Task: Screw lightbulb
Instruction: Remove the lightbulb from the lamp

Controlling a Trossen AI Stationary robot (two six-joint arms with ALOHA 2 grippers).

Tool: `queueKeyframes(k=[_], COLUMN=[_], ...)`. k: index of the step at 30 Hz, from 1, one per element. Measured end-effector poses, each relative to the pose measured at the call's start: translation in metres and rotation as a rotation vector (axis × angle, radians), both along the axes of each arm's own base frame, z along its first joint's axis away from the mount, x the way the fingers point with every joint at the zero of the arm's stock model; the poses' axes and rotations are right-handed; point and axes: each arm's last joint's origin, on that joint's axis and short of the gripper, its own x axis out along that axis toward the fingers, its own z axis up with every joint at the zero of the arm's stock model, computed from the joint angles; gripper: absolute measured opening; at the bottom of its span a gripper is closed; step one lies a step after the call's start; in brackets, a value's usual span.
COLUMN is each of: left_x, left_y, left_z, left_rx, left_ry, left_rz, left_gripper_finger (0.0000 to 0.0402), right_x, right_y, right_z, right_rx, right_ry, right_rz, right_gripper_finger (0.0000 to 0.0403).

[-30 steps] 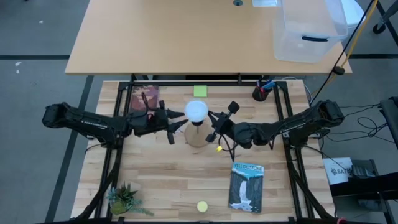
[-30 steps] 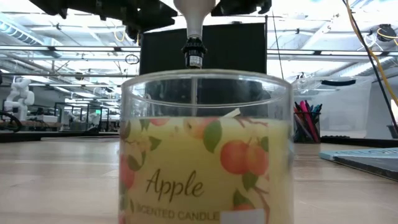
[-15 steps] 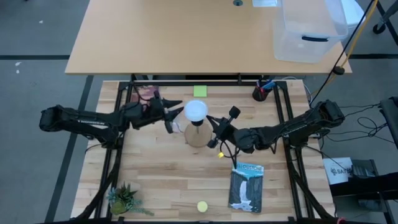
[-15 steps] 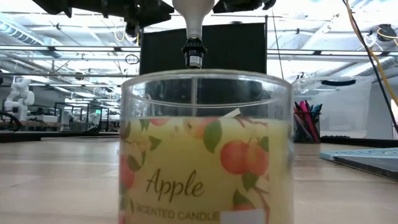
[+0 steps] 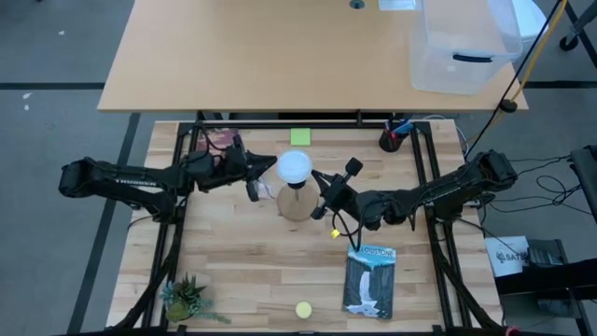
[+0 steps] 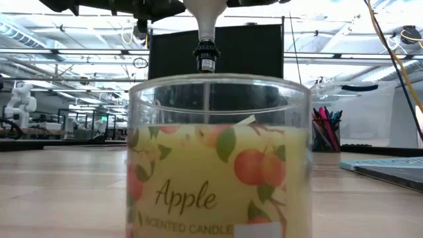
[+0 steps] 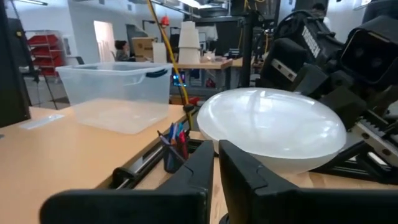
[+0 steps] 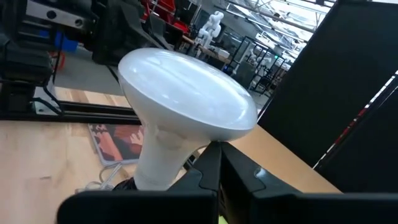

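- High view: the lightbulb (image 5: 295, 166) stands upright in a black socket over a round wooden base (image 5: 296, 203) near the middle of the bench (image 5: 242, 271), white dome up. The left pincer (image 5: 256, 179) sits just left of the bulb, its fingers nearly together and empty. The right pincer (image 5: 320, 197) is just right of the base, closed on nothing. A book (image 5: 369, 280) lies near right, a small plant (image 5: 187, 299) near left, a yellow candle (image 5: 303, 309) at the near edge, a green note (image 5: 299, 136) at the far edge, a pen cup (image 5: 391, 138) far right.
- Low view: a glass Apple candle (image 6: 218, 158) fills the foreground; behind it the bulb's neck (image 6: 206, 30) runs down into a black socket (image 6: 206, 58).
- Left wrist view: the dome (image 7: 270, 127) lies right beyond the dark fingers (image 7: 193, 180), which stand close together, beside the bulb rather than around it.
- Right wrist view: the dome and tapered neck (image 8: 186, 112) are near the shut fingers (image 8: 211, 171).
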Motion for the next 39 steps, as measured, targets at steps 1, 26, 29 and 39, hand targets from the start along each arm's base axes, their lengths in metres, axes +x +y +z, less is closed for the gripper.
queueKeyframes(k=[1, 26, 29, 39], left_x=[0.000, 0.011, 0.011, -0.001], left_y=[-0.001, -0.033, -0.042, -0.051], left_z=[0.000, -0.018, -0.020, -0.026], left_rx=[0.001, -0.052, -0.049, -0.018], left_ry=[0.000, 0.105, 0.111, 0.151], left_rz=[-0.010, -0.067, -0.052, 0.079], left_gripper_finger=[0.0031, 0.0030, 0.0030, 0.0030], right_x=[0.000, 0.004, 0.002, -0.015], right_y=[0.000, -0.026, -0.028, -0.006], right_z=[0.000, -0.001, -0.004, -0.044], right_rx=[0.000, -0.012, -0.014, 0.169], right_ry=[0.000, 0.022, 0.050, -0.033], right_rz=[-0.001, -0.086, -0.176, -0.135], right_gripper_finger=[0.0000, 0.0000, 0.0000, 0.0000])
